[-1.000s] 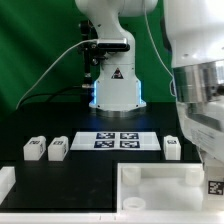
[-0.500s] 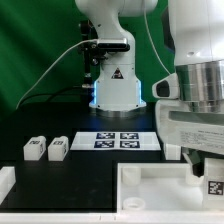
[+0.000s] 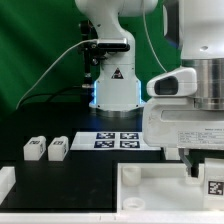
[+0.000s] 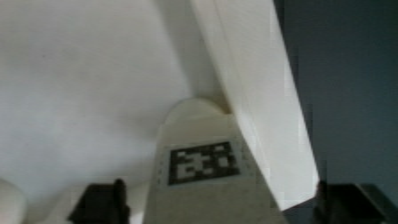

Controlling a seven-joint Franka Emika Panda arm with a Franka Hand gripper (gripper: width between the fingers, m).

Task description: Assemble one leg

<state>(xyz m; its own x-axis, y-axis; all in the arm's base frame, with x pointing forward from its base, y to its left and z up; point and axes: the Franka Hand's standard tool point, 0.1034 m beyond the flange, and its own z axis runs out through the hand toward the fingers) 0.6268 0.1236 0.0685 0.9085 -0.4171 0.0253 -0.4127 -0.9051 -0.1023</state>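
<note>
Nearest to me in the exterior view, the large white tray-like panel (image 3: 150, 190) with its raised rim fills the near edge of the black surface (image 3: 85, 170). At its near right corner a tagged white leg (image 3: 214, 186) stands, partly cut off by the picture's edge. Just above it the arm's wrist housing fills the exterior view's right side, and I see the dark fingers (image 3: 195, 165) reaching down toward the panel beside that leg.

In the wrist view, I see the two dark fingertips (image 4: 98, 203) set wide apart with the tagged white leg between them. Below the gap lies the panel's white floor, its raised rim running along one side, and the white leg (image 4: 205, 160) with a square black-and-white tag stands upright beside that rim.

Farther back on the exterior view's left, two more legs (image 3: 35, 148) lie just beside each other on the black surface, well apart from the fingers. Behind them, near the middle, the marker board (image 3: 118, 140) lies flat. Farthest away stands the arm's white base (image 3: 115, 85) before a green backdrop.
</note>
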